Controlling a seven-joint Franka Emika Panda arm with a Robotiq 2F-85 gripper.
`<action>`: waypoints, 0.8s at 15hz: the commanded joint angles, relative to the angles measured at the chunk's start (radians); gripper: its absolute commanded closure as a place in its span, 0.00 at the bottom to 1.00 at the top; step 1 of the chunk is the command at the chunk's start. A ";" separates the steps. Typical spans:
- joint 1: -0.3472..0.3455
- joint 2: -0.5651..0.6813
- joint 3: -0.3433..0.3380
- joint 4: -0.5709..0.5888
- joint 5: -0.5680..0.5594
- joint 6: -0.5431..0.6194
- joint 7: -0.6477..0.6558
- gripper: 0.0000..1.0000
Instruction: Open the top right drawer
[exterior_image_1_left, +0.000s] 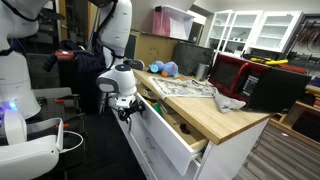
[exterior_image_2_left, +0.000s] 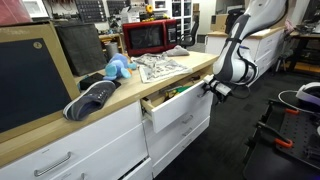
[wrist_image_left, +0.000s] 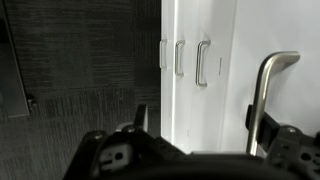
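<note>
The top right drawer (exterior_image_1_left: 172, 133) is pulled partly out under the wooden countertop, and its pale inside with some items shows in both exterior views (exterior_image_2_left: 180, 108). My gripper (exterior_image_1_left: 127, 108) is at the drawer's outer end, level with its white front (exterior_image_2_left: 211, 88). In the wrist view the gripper (wrist_image_left: 197, 118) is open. The white drawer front (wrist_image_left: 215, 100) lies behind the two fingers. The slim metal handle (wrist_image_left: 272, 90) stands right beside one finger, not clamped.
On the counter are a red microwave (exterior_image_1_left: 235, 72), a newspaper (exterior_image_1_left: 185, 88), a blue soft toy (exterior_image_2_left: 118, 68) and a dark shoe (exterior_image_2_left: 90, 98). Deeper white drawers (exterior_image_2_left: 60, 160) sit below and beside. Their handles (wrist_image_left: 180, 58) show in the wrist view. Dark floor lies around the cabinet.
</note>
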 joint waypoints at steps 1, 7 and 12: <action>0.018 -0.010 -0.024 0.021 -0.036 -0.004 0.041 0.00; -0.075 -0.054 0.048 0.029 -0.100 -0.039 0.081 0.00; -0.269 -0.065 0.171 0.009 -0.201 -0.069 0.072 0.00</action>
